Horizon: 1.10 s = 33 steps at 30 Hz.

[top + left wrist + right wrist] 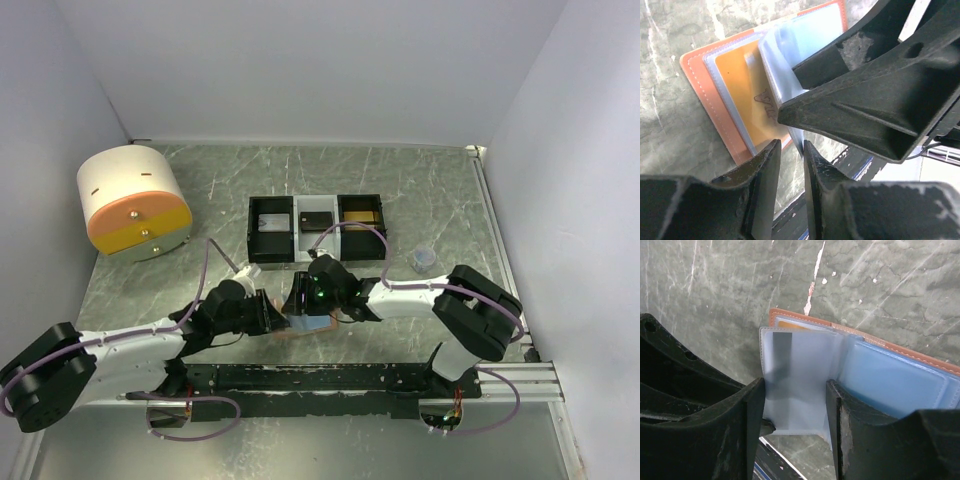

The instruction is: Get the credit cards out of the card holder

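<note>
top view: the card holder lies open on the table, close to the arm bases and in front of the tray. the left gripper meets it from the left and the right gripper from the right. finger detail is too small to read here.

left wrist view: the left jaws stand a narrow slit apart, with table showing through. the edge of the clear sleeves reaches their tips, but no firm hold shows. an orange card sits in a lower sleeve against the salmon cover.

right wrist view: the right jaws stand about one sleeve-width apart. they straddle the front sleeve, which holds a card with a dark stripe. both fingers touch its side edges; whether they squeeze, i cannot tell.

handling, as a judgement: the holder is light and will slide unless pinned. the sleeves are thin, floppy and slick, while the cards are stiff. it seems better to hold down the cover or spine with one gripper and pinch a card's exposed edge at the sleeve mouth with the other.
</note>
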Tool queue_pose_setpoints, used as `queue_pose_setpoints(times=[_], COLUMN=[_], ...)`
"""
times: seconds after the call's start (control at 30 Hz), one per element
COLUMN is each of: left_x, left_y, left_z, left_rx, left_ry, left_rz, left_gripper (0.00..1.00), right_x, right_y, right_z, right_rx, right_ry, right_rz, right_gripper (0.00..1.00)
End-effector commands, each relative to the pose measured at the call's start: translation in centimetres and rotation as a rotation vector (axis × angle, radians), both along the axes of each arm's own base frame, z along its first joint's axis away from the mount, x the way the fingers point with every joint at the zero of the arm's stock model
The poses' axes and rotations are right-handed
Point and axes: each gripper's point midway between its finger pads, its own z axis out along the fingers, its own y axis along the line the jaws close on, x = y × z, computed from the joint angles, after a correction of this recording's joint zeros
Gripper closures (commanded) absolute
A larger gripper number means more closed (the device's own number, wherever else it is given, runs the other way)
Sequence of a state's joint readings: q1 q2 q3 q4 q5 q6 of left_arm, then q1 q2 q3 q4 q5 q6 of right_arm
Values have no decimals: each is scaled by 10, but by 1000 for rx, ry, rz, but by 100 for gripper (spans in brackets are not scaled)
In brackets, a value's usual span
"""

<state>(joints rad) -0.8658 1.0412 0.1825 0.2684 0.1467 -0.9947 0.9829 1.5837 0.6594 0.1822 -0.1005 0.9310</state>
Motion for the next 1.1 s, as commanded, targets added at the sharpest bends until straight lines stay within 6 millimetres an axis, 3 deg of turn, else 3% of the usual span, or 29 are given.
queue_pose_setpoints(times=[0.0, 0.17, 0.33, 0.5, 0.83, 0.93, 1.07], left_x=[14, 16, 12, 11, 20, 18, 12], left_y=[-15, -15, -23, -36, -58, -65, -69], left_z=[30, 33, 31, 36, 45, 40, 36], left_rx=[-79, -50, -63, -106, -123, -125, -153], left_ry=[-90, -105, -88, -84, -87, -73, -62], left_rz=[-7, -14, -61, -106, -145, -167, -171], left_gripper=[65, 63, 52, 45, 38, 33, 28], right_x=[-15, -13, -3, 11, 24, 24, 21], right_y=[-15, -5, -11, -36, -102, -116, -121], right_z=[-12, 12, 29, 40, 52, 53, 57], right_rx=[-59, -2, -15, -88, -155, -149, -119], right_ry=[56, 26, -15, -73, -133, -140, -146], right_rz=[30, 51, 3, -99, -262, -295, -295], right_gripper=[49, 41, 34, 33, 33, 33, 33])
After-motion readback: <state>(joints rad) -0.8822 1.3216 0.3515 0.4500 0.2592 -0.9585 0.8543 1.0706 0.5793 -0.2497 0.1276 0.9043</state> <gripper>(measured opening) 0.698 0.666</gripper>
